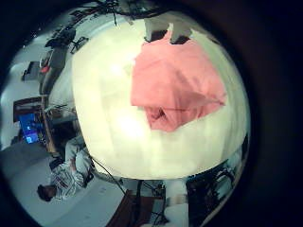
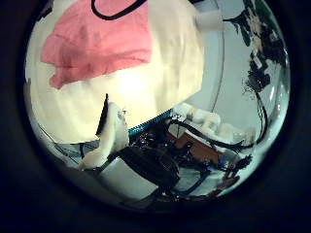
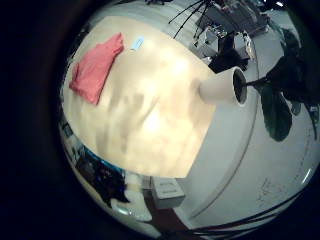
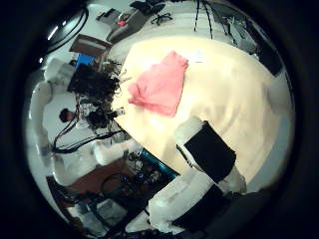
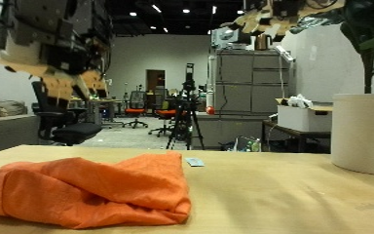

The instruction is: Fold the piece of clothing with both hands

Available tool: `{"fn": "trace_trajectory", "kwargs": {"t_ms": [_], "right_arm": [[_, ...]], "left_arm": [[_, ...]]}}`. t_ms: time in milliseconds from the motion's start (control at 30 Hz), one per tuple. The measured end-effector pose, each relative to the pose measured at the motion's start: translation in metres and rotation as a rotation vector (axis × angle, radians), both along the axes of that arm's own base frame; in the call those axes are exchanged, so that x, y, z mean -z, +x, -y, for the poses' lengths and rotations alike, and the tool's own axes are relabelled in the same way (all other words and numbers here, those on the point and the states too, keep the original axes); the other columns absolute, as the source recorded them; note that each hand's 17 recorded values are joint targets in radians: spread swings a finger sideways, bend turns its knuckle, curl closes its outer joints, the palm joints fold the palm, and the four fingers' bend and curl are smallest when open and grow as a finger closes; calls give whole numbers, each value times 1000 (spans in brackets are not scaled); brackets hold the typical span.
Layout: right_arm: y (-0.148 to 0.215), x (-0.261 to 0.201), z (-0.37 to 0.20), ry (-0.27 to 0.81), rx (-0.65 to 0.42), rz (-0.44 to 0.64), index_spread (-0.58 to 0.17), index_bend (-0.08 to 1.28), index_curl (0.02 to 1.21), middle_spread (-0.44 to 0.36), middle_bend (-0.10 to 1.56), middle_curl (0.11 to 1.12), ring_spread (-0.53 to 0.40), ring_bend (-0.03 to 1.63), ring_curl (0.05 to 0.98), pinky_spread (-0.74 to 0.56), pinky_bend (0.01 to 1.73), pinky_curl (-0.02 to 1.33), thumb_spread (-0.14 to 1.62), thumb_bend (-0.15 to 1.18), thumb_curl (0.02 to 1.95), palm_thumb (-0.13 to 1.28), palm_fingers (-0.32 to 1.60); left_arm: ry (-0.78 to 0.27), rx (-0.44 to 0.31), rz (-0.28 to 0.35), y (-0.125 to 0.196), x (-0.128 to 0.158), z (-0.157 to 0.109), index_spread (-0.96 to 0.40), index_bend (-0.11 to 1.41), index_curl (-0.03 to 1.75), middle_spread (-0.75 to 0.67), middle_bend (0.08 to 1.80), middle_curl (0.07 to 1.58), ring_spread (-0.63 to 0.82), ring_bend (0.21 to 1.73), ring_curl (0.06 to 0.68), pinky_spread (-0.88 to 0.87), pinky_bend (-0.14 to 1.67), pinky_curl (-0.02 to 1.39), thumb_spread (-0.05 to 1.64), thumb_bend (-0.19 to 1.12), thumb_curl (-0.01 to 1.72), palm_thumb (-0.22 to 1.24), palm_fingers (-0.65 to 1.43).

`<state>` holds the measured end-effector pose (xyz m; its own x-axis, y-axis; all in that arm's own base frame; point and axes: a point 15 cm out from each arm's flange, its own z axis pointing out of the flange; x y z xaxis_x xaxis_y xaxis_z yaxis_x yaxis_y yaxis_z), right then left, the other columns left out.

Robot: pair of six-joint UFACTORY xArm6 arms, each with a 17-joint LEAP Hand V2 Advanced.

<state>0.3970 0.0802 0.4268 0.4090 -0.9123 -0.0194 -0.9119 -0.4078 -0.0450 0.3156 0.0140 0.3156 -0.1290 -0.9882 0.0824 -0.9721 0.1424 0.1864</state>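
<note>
The room behind was a large open workshop with grey cabinets (image 5: pixel 243 83), office chairs and ceiling lights. One pale wooden desk (image 5: pixel 291 195) carried the things. On it lay one piece of clothing (image 5: pixel 90 188), orange-pink in the outside view, folded into a rumpled bundle with loose creases. It rested flat on the desk top, toward one end and near the front edge in the outside view. Just beyond it, apart from the cloth, lay one small pale blue card (image 5: pixel 196 162). One white plant pot (image 5: pixel 363 133) stood at the far side edge of the desk, well apart from the clothing, with dark green leaves (image 5: pixel 369 24) rising above it.

Two hands hung in the air, both well clear of the desk and touching nothing. The left hand (image 5: pixel 60 51) hovered high above the clothing end, its fingers (image 5: pixel 77 86) spread loosely and pointing down, holding nothing. The right hand (image 5: pixel 276 18) sat up near the ceiling line toward the pot end, its fingers relaxed and apart, also empty.

From the left palm views the clothing (image 1: pixel 178 85) lay far below on the desk. The right palm views showed it (image 3: pixel 96 68) small, near one corner of the desk, with the pot (image 3: pixel 222 88) at the opposite edge.
</note>
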Motion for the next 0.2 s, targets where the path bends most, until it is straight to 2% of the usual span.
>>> {"fn": "trace_trajectory", "kwargs": {"t_ms": [100, 200], "right_arm": [[-8, -9, 7, 2, 13, 14, -335, 175, 312, -36, 219, 347, 171, 317, 220, 303, 318, 261, 1522, -11, 220, 511, 188], [-12, -11, 14, 1, 28, 8, -342, 177, 313, -29, 217, 347, 174, 304, 219, 297, 302, 261, 1515, -12, 214, 487, 198]], "left_arm": [[22, -7, -9, -12, -9, -3, 170, 154, 260, 342, 187, 280, 513, 426, 230, 495, 288, 322, 1260, -12, 422, 562, -26], [24, -9, -30, -22, -5, -3, 169, 154, 261, 339, 187, 281, 511, 426, 231, 495, 288, 322, 1256, -12, 422, 564, -26]]}}
